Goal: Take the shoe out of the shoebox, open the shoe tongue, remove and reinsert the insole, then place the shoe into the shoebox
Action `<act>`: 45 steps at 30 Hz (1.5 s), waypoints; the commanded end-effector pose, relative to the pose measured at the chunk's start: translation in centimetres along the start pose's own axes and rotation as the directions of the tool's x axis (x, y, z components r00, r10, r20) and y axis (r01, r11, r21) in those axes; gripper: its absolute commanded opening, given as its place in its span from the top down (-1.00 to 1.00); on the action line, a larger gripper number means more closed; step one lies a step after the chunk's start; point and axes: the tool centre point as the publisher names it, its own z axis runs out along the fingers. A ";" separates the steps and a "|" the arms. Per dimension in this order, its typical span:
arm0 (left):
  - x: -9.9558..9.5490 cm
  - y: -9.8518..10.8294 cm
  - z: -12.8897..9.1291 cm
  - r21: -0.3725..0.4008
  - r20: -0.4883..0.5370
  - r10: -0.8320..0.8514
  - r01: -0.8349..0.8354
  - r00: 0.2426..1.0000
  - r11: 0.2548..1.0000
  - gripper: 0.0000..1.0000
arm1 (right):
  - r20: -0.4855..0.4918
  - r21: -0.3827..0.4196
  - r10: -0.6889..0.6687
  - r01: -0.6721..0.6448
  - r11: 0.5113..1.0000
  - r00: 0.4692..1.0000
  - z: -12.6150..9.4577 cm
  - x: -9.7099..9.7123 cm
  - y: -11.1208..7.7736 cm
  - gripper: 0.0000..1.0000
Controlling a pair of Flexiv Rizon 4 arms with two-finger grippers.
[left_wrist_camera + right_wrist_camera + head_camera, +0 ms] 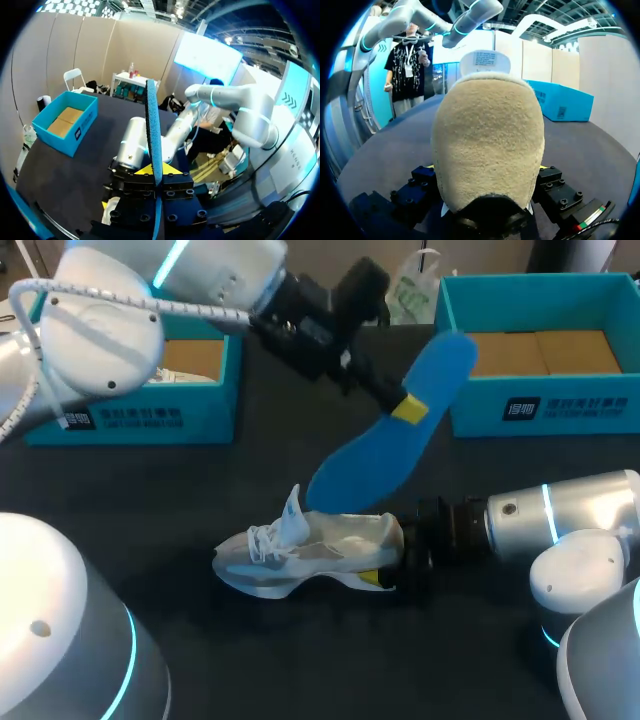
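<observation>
Dark counter [150, 500], two open teal shoeboxes at the back edge. The left-hand shoebox [130, 418] is partly hidden behind the left arm [110, 310]. The right-hand shoebox [545, 405] shows brown card inside.

White shoe [310, 552] sits upright on the counter near the middle, outside both boxes, toe toward the left side. Its tongue [293, 510] stands up.

Right arm [560, 510] lies low along the counter. The right jaws are closed on the shoe's heel, one finger on each side; in the right wrist view the heel fills the space between them.

Left jaws are clamped on the blue insole [385, 445] partway along its length and hold it off the counter, tilted. Its upper end is near the right-hand shoebox and its lower end is at the shoe's opening behind the tongue. Cannot tell whether that end is inside.
</observation>
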 end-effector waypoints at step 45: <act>11.0 -0.5 -15.0 0.472 0.023 0.135 -0.130 0.991 0.872 1.00 | 0.001 0.003 0.000 0.000 1.000 1.000 0.0 0.1 0.2 1.00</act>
